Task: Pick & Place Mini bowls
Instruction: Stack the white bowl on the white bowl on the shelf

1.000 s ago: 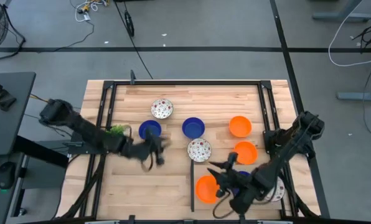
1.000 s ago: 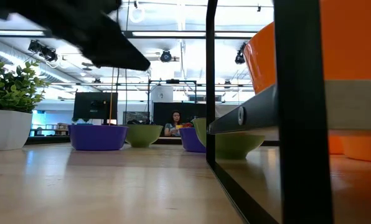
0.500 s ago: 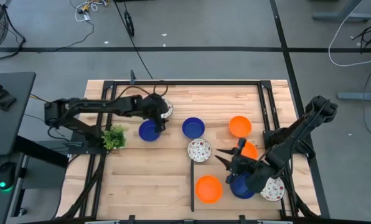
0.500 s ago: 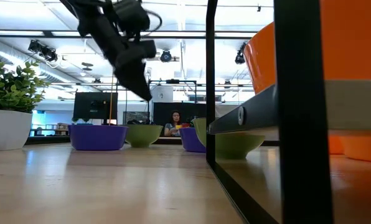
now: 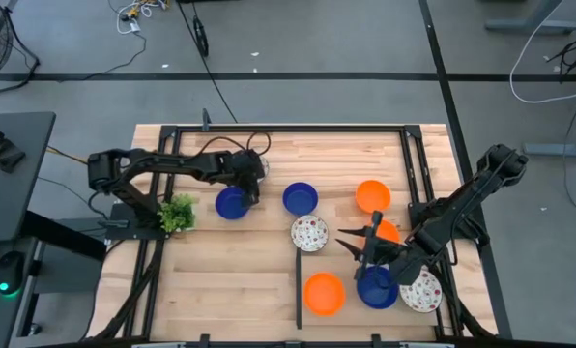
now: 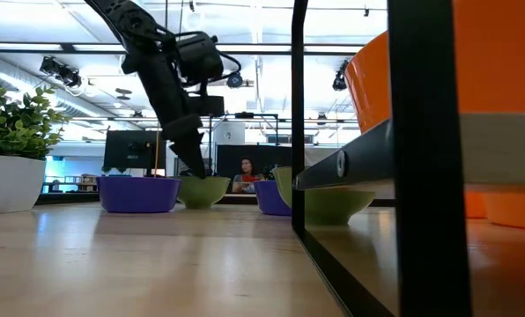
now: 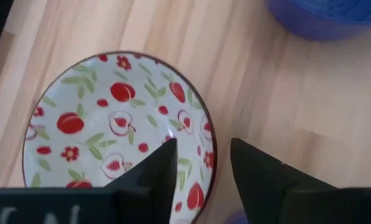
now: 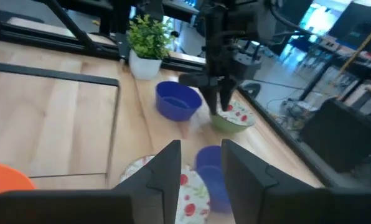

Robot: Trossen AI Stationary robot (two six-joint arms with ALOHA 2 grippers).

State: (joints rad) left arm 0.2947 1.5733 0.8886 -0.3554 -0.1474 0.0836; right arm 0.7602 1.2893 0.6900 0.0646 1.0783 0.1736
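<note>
Several mini bowls stand on the table: blue ones (image 5: pixel 232 203), (image 5: pixel 301 198), (image 5: pixel 376 287), orange ones (image 5: pixel 372 196), (image 5: pixel 324 293), and white red-patterned ones (image 5: pixel 309 233), (image 5: pixel 423 290). My left gripper (image 5: pixel 253 182) is open, low over a further patterned bowl (image 7: pixel 111 130) near the far side, which it mostly hides from above. My right gripper (image 5: pixel 354 244) is open, hovering between the middle patterned bowl and a half-hidden orange bowl (image 5: pixel 385 232), touching nothing. My left gripper comes from above, pointing down, astride the patterned bowl's rim (image 7: pixel 211 149) on the side toward a blue bowl (image 7: pixel 335 12). One finger (image 7: pixel 154 171) is inside the bowl and one (image 7: pixel 257 177) outside. Whether either touches the rim I cannot tell. The bowl sits flat on the table.
A small potted plant (image 5: pixel 177 213) stands at the table's left edge, close to the left arm. A black frame (image 5: pixel 298 290) runs along the table's edges and down its near middle. Bare wood lies in the near left part (image 5: pixel 230 280).
My left gripper has swung from mid-table, near the blue bowl, toward the far edge and come down over the patterned bowl. My right gripper has drawn back from the near orange bowl toward the far side. No bowl has moved.
</note>
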